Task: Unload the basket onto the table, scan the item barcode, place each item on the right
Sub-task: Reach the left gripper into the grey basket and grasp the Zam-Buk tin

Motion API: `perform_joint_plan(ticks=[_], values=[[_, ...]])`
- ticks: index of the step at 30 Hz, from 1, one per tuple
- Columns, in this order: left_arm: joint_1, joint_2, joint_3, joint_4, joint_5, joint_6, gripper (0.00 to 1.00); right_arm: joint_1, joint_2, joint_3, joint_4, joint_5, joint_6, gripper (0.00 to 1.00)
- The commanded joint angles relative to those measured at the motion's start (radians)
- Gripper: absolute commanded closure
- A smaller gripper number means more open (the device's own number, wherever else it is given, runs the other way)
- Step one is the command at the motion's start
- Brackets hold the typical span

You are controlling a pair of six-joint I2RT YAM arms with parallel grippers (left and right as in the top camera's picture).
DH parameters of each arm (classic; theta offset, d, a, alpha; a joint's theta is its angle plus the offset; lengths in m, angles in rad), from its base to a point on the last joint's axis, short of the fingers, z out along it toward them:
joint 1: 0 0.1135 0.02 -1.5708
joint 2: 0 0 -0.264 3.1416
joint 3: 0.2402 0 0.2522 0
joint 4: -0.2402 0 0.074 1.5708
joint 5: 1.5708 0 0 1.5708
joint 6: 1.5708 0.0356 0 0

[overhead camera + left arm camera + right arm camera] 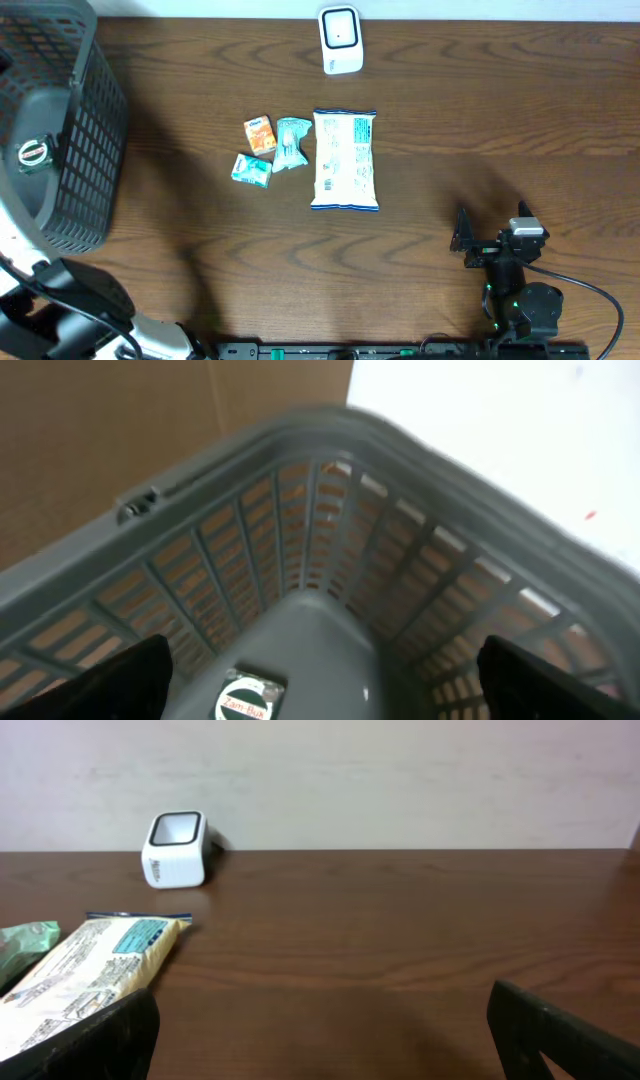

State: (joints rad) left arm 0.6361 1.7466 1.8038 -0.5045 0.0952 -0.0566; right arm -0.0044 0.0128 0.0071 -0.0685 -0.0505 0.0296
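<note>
With the left pincer spread empty above the basket and the right pincer also wide open, grasp the snack packet lying on the bench and turn its barcode squarely toward the scanner.

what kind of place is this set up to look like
Probably a mock shop checkout on a wooden table: a white barcode scanner, a grey shopping basket, and a white snack bag.

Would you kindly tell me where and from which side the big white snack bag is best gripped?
Likely the crimped near-end seam, from above: the snack bag lies flat, so only its thin end edges offer a pinch, and that seam is nearest the open right gripper.
</note>
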Motion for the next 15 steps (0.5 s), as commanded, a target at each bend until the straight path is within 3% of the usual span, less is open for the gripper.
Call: perform_joint_plan(ticks=[1,5,9,15], values=[[0.014,0.044,0.017,-0.022,0.03,0.08,0.02,-0.008,-0.003,-0.002,-0.003,0.003,-0.001,0.01],[0.038,0.051,0.017,-0.096,-0.05,0.09,0.02,-0.008,-0.003,-0.002,-0.003,0.003,-0.001,0.01],[0.04,0.086,-0.002,-0.093,-0.051,0.213,0.02,-0.008,-0.003,-0.002,-0.003,0.003,-0.001,0.01],[0.042,0.329,-0.003,-0.121,-0.077,0.354,0.02,-0.008,-0.003,-0.002,-0.003,0.003,-0.001,0.01]])
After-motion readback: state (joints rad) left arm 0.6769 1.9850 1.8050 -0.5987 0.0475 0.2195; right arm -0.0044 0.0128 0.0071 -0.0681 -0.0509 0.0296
